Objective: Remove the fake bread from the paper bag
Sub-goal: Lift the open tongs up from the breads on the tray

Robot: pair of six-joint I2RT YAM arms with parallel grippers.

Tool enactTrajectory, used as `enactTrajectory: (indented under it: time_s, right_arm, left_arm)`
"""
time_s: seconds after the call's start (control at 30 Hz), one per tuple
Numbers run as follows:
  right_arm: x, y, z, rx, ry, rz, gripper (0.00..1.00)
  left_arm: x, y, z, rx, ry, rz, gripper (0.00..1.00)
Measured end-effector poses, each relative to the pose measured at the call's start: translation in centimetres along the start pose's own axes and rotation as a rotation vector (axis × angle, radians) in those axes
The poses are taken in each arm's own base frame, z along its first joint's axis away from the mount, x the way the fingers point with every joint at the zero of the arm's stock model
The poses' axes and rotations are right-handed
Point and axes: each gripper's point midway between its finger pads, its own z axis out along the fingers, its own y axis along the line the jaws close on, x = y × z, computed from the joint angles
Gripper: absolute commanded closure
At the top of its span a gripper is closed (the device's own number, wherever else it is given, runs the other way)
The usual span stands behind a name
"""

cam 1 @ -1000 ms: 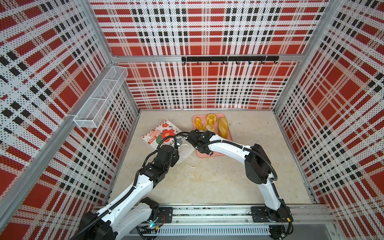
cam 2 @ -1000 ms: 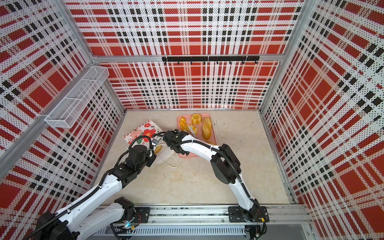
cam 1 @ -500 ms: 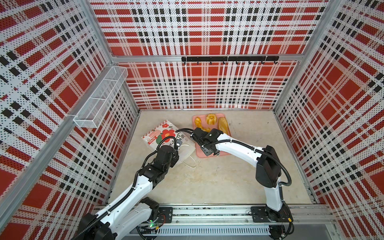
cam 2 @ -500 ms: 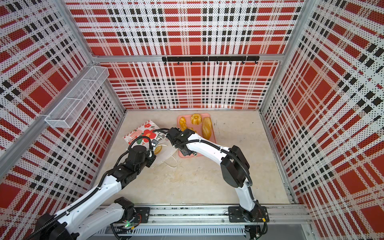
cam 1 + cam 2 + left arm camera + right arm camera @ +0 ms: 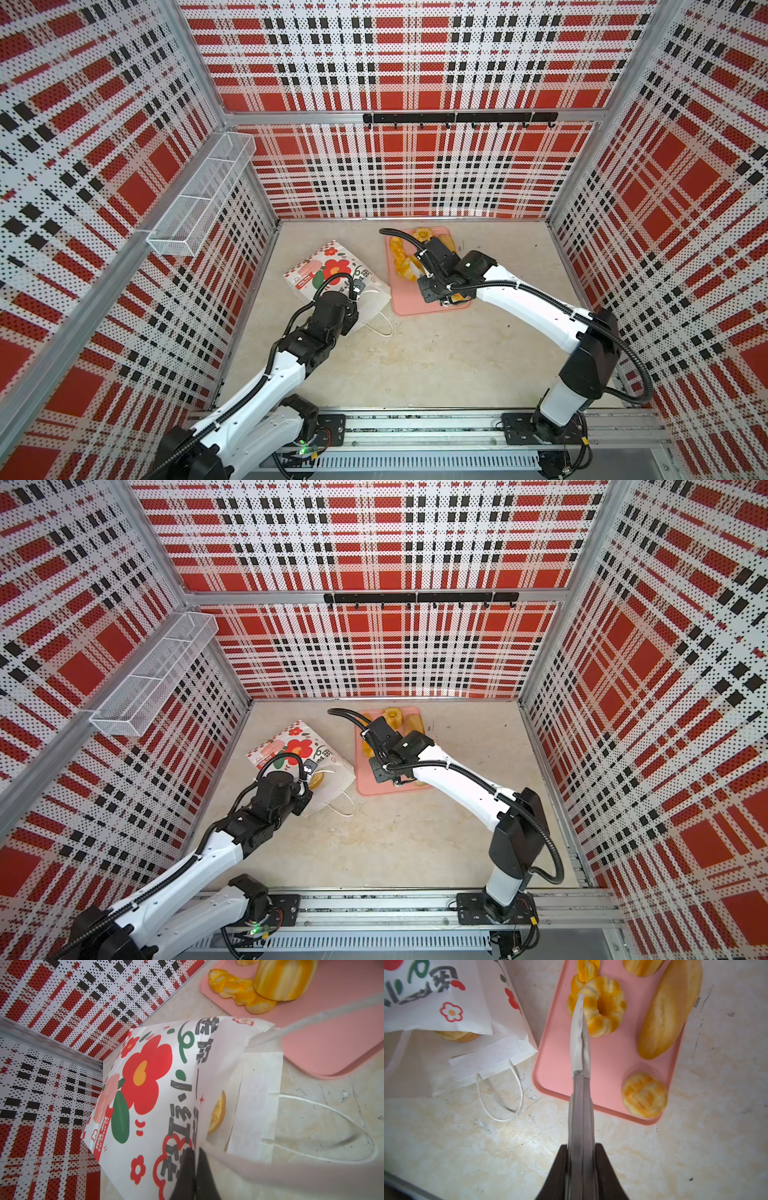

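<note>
Golden-brown round toy bun (image 5: pixel 217 1113) inside white flowered paper bag (image 5: pixel 145 1088), just within bag's mouth; bag lying on side; other golden toy breads (image 5: pixel 668 1012) already out, on flat pink rectangular tray (image 5: pixel 612 1068) just beside bag's mouth; left gripper (image 5: pixel 195 1153) pinched shut on bag's upper lip, propping mouth open; right gripper (image 5: pixel 581 1007) fingers closed on long pale tongs, above tray beside bag; risks: paper slipping or tearing from pinch, mouth dropping over bun; tongs nudging bun deeper; white cord handle (image 5: pixel 500 1097) at bag's mouth snagging fingers.
</note>
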Motion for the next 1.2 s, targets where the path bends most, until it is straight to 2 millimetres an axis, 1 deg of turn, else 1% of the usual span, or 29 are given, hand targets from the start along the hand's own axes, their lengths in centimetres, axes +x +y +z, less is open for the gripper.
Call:
enactTrajectory:
  time_s: [0.17, 0.3, 0.37, 0.77, 0.97, 1.2]
  right_arm:
    - [1.3, 1.6, 1.6, -0.12, 0.039, 0.047, 1.0]
    - [2.2, 2.0, 2.8, -0.157, 0.078, 0.066, 1.0]
    - [2.4, 1.8, 3.5, -0.162, 0.091, 0.079, 1.0]
    - [2.9, -3.4, 7.0, -0.11, 0.156, 0.173, 1.0]
    - [2.8, -4.9, 7.7, -0.095, 0.165, 0.183, 1.0]
    - [2.4, -7.5, 8.9, -0.034, 0.18, 0.188, 1.0]
  left_arm:
    - [0.0, 0.0, 0.0, -0.001, 0.001, 0.001, 1.0]
    - [0.0, -0.1, 0.0, -0.001, 0.001, 0.005, 1.0]
    - [0.0, -0.1, 0.0, -0.001, 0.001, 0.005, 1.0]
    - [0.0, -0.7, -0.1, 0.013, 0.0, 0.031, 1.0]
    - [0.1, -1.0, -0.1, 0.017, 0.004, 0.038, 1.0]
    - [0.3, -1.2, 0.1, 0.023, 0.01, 0.046, 1.0]
